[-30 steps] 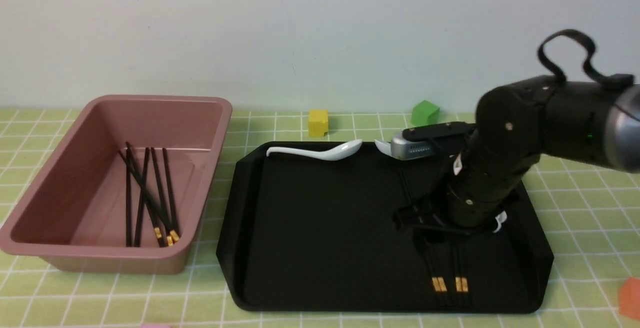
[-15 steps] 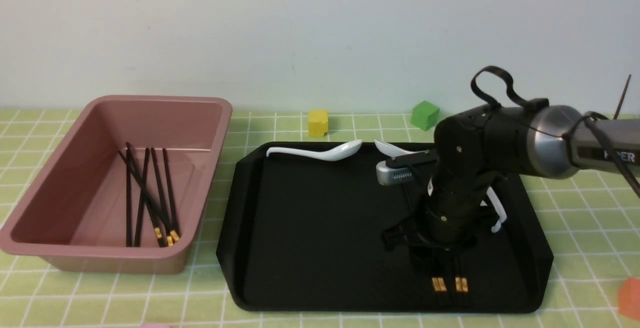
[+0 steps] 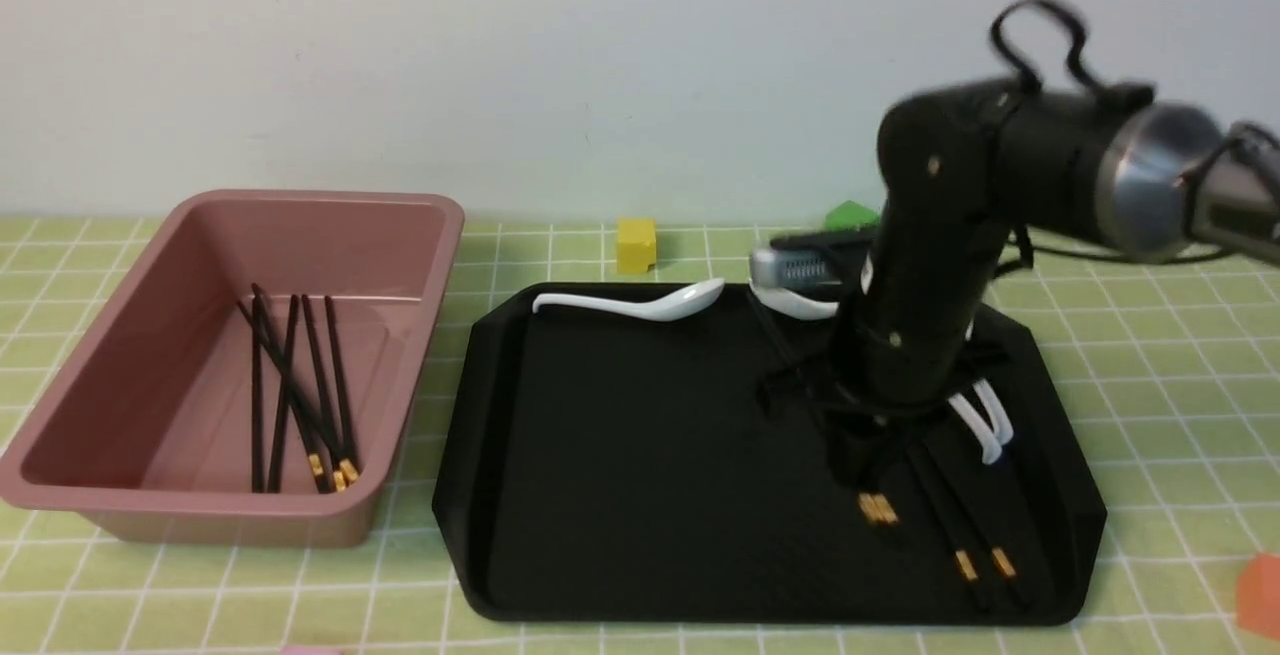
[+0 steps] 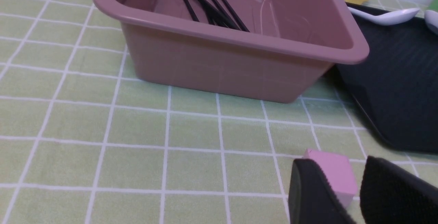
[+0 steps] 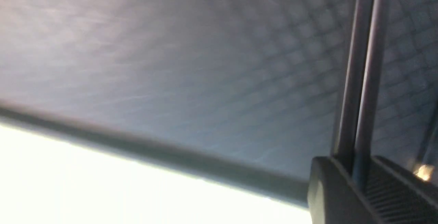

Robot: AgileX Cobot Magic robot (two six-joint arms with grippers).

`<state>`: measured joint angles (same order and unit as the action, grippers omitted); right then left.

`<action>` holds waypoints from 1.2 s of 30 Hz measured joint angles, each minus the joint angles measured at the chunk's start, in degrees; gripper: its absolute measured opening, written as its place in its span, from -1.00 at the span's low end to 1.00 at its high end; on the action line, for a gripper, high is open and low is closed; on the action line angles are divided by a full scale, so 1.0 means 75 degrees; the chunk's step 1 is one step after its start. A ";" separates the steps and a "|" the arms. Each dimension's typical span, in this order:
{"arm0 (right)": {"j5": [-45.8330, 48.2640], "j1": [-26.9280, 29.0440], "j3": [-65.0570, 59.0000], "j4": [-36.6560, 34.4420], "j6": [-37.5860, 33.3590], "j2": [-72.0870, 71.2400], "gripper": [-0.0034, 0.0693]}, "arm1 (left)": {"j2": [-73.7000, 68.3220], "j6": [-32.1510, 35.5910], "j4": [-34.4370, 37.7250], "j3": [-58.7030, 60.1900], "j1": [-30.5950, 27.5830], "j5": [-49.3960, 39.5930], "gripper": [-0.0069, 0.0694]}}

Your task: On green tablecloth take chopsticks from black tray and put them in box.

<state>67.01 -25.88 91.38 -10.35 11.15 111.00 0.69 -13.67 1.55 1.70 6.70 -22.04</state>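
My R grip [image 5: 359, 179] pinches 2 thin black chopsticks [image 5: 361, 90]; others in deep pink plastic box [image 3: 240, 505], 2+ left in tray [image 3: 620, 535].

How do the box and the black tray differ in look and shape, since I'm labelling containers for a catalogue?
The box is dusty pink, while the tray is matte black. The box has deep walls; the tray is low-rimmed. The tray is the wider of the two and has cut corners, whereas the box's are rounded. Both rest on the green tablecloth and contain chopsticks.
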 joint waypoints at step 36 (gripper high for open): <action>-0.1806 -0.2341 0.5405 -0.3299 -0.2795 0.2730 -0.17 | 0.0000 0.0000 0.0000 0.0000 0.0000 0.0000 -0.19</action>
<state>53.46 -43.44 131.92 -35.09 -9.82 131.48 0.69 -13.67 1.55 1.70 6.70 -22.04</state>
